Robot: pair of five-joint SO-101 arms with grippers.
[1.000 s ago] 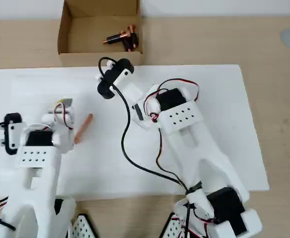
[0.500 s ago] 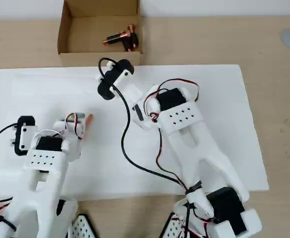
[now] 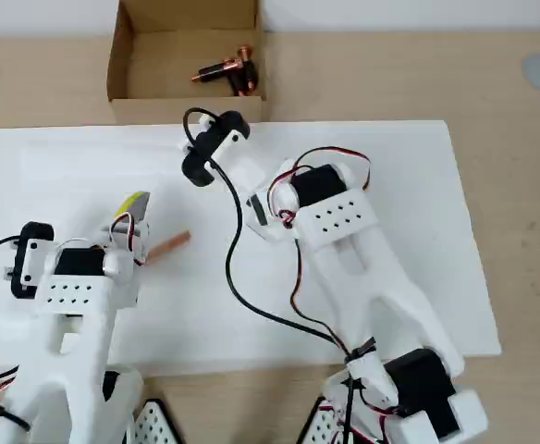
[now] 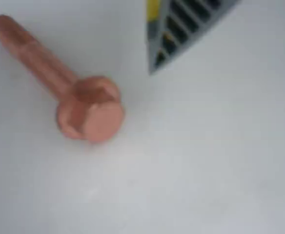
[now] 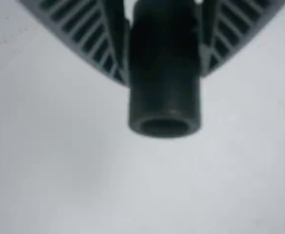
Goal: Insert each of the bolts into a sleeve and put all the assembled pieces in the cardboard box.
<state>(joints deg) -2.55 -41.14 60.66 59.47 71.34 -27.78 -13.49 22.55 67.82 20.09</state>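
The left gripper (image 3: 129, 217) is hanging low over the white sheet (image 3: 418, 213) that is covering part of the table (image 3: 510, 83). Its fingers (image 4: 181, 24) are standing open and are gripping nothing. 1 finger has a yellow patch on it, and its tip is pointing down at the sheet.

1 copper bolt (image 4: 59, 80) is lying flat on the sheet just beside that finger tip. It is not touching the finger. In the left wrist view its wide head is the nearer end, and its long thin part is pointing away. From the high view the bolt (image 3: 168, 245) is lying on the side of the left fingers that faces the right arm.

Farther out, the right gripper (image 5: 164, 73) is squeezing a black sleeve (image 5: 164, 97) between its 2 fingers (image 5: 84, 44). The sleeve is sticking out past the finger tips. Its open round end is facing the white sheet. This sleeve is well apart from the bolt and from the left fingers.

Beyond the right fingers, the cardboard box (image 3: 117, 65) is sitting on the table, right at the far edge of the sheet. Some assembled pieces (image 3: 228, 69), copper and black, are lying together inside it, by the wall nearest the right fingers. I cannot count them.
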